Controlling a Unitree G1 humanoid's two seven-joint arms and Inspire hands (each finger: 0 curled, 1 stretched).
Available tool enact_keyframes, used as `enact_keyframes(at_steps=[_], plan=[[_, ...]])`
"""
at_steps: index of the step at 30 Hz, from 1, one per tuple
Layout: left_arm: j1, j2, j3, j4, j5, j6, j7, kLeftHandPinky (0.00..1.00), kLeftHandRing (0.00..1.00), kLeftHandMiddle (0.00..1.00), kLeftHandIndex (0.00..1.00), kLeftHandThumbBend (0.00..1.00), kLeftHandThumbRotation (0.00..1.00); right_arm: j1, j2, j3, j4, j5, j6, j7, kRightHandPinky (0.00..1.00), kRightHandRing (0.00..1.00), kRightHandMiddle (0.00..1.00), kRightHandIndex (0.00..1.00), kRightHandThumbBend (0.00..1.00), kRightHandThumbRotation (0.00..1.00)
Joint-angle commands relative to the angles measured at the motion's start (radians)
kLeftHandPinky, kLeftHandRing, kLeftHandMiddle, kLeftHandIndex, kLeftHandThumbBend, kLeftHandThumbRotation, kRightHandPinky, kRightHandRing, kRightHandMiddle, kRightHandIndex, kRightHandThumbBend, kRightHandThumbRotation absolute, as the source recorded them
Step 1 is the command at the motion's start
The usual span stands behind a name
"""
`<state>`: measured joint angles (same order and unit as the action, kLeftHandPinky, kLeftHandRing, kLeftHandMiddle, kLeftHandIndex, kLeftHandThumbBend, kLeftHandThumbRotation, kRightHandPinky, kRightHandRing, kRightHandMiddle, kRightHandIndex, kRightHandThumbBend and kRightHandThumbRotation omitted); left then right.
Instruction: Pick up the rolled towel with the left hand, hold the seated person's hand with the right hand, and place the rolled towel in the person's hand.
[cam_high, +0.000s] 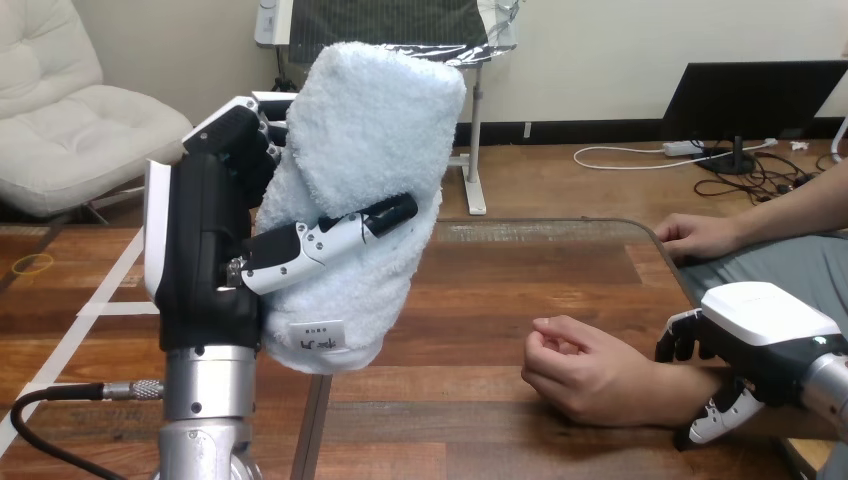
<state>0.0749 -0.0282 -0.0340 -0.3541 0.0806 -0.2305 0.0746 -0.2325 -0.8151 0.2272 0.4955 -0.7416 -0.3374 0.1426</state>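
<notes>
Towel (370, 130) in left hand (200, 250), seemingly aloft

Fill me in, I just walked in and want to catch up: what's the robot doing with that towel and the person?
The robot's left hand holds the rolled towel upright above the wooden table, fingers and thumb curled round it. Its right hand is open around the wrist of the person's nearer hand, which rests loosely curled on the table. The towel is apart from that hand, so the handover is not yet done.
</notes>
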Motion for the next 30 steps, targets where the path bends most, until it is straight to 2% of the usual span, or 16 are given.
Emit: enact_keyframes(at_steps=[1,18,27,30], plan=[[-0.049,-0.015,0.005,-0.038,-0.014,-0.034,0.01,0.14,0.2,0.26,0.36,0.53,0.0,-0.037,0.049,0.035,0.047,-0.01,0.027,-0.019,0.46,0.62,0.65,0.65,0.9,0.2],[-0.062,-0.024,0.016,-0.046,-0.023,-0.024,0.013,0.14,0.2,0.26,0.36,0.55,0.0,-0.04,0.088,0.054,0.08,-0.011,0.066,-0.067,0.42,0.59,0.61,0.61,0.89,0.2],[-0.074,-0.02,0.02,-0.043,-0.043,-0.029,0.005,0.14,0.2,0.26,0.36,0.54,0.0,-0.036,0.111,0.058,0.082,0.002,0.103,-0.073,0.43,0.58,0.61,0.59,0.88,0.2],[-0.078,-0.016,0.022,-0.042,-0.04,-0.03,0.007,0.14,0.2,0.26,0.36,0.54,0.0,-0.034,0.12,0.054,0.092,0.015,0.097,-0.085,0.43,0.57,0.6,0.58,0.88,0.19]])
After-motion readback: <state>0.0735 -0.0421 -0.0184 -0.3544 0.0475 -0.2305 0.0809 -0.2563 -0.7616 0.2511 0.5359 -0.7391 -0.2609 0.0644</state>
